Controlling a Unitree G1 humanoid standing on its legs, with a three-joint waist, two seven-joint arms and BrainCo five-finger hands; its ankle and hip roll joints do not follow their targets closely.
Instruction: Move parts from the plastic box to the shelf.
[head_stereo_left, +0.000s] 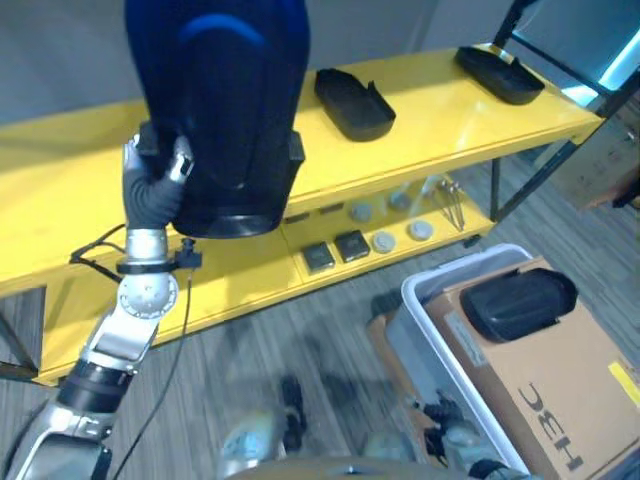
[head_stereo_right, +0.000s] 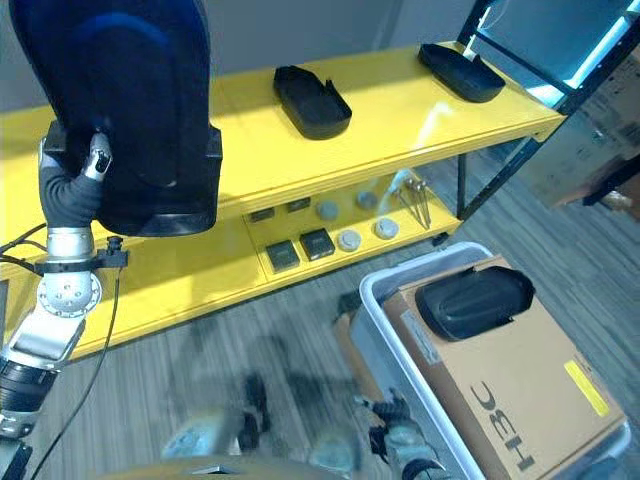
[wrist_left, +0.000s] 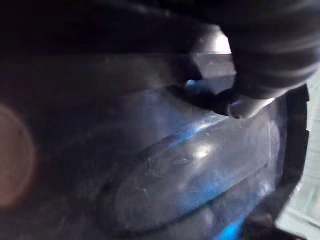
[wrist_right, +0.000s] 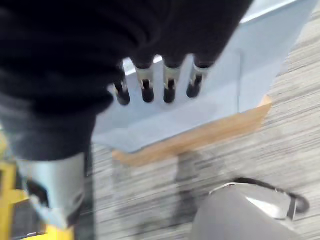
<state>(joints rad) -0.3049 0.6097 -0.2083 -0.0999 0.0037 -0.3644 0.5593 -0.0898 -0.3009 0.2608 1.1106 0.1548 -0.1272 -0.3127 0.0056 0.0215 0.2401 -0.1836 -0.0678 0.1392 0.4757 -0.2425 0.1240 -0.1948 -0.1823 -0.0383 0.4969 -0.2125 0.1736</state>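
Yellow shelf (head_stereo_left: 480, 100); black parts (head_stereo_left: 353, 102); grey-blue box (head_stereo_left: 430, 330).

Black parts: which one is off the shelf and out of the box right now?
The big black part gripped in the left hand, raised over the yellow shelf; two others lie on the shelf, one in the box.

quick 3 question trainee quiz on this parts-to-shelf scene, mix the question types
1. True or false: the left hand is shut on a large black part held up over the yellow shelf.
2. How many black parts already lie on the shelf's top level?
3. Where is the black part not yet moved? A) on the floor B) on the cardboard box inside the plastic box C) on the lower shelf

Key: 1 true; 2 two, one mid shelf, one further to the robot's right; 3 B.
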